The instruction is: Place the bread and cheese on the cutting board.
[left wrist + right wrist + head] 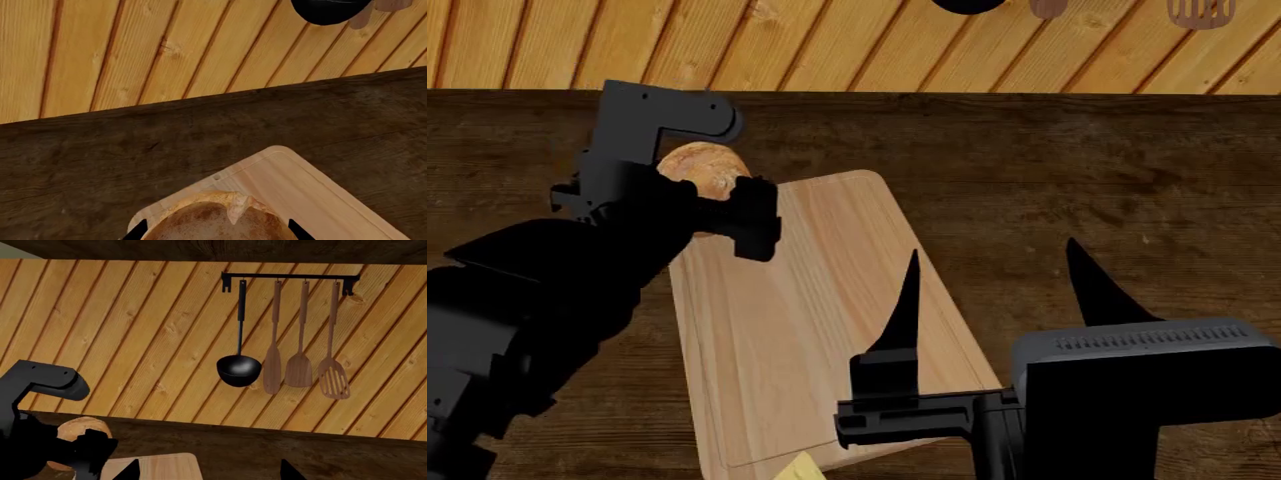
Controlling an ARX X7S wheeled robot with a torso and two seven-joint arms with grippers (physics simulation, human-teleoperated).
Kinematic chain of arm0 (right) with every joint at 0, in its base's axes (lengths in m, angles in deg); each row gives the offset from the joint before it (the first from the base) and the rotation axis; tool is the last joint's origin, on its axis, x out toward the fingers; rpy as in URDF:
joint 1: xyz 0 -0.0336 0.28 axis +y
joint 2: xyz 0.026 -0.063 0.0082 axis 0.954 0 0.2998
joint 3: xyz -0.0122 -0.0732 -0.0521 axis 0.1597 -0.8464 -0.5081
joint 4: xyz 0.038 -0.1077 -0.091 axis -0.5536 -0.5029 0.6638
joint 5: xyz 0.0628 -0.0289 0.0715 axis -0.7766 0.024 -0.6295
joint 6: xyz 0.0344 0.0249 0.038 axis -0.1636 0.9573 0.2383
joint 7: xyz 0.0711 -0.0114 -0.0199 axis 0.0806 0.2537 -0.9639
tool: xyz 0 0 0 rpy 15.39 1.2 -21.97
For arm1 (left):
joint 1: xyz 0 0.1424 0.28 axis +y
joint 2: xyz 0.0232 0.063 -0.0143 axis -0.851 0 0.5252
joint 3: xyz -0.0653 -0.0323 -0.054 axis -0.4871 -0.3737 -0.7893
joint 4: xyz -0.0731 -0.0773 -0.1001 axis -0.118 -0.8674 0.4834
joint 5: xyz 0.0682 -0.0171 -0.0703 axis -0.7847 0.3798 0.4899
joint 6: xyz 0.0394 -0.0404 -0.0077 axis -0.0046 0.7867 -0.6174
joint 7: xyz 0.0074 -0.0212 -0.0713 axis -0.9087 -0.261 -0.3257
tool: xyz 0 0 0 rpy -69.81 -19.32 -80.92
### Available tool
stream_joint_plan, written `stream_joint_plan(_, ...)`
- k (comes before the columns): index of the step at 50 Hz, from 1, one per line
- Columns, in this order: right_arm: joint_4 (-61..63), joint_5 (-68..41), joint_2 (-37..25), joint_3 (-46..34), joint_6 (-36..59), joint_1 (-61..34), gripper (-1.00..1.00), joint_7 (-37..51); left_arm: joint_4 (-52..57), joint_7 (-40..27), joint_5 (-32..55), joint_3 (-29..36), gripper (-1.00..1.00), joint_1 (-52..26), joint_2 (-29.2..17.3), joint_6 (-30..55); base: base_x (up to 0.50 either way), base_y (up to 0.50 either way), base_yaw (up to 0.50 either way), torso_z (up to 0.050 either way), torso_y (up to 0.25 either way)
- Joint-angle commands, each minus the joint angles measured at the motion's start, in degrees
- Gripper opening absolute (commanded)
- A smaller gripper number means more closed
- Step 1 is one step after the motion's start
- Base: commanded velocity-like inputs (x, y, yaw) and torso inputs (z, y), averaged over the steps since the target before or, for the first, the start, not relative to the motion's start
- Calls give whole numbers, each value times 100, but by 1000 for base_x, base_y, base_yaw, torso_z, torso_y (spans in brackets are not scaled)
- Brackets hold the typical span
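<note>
Golden-brown bread (215, 220) sits gripped in the left jaws (217, 231) over the cutting board (814, 310); right jaws (994, 290) spread wide.

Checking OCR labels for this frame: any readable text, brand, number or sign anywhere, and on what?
None: no view shows any lettering.
Bread: plain crust.
Cutting board: bare wood grain, no stamp.
Cheese: only a corner in view, unmarked.
Left tool and right tool: plain black, no decal.
Black ladle and wooden spatulas on the wall rack: unmarked.
</note>
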Motion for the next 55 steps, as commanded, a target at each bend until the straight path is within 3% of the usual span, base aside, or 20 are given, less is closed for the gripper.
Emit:
stream_joint_plan(1,5,-49,-29,-18,1,-16,100,32,-226,-88,241,190,-100,152,60,-262,0,0,0,0,0)
stream_joint_plan(20,-46,-71,-80,-83,-51,-19,100,90,35,-292,465,226,-100,515,-44,-334,0,0,0,0,0)
stream_joint_plan(55,-42,-180,-149,-154,-55,-57,100,211,-599,-301,518,509,-100,602,-17,-795,0,0,0,0,0)
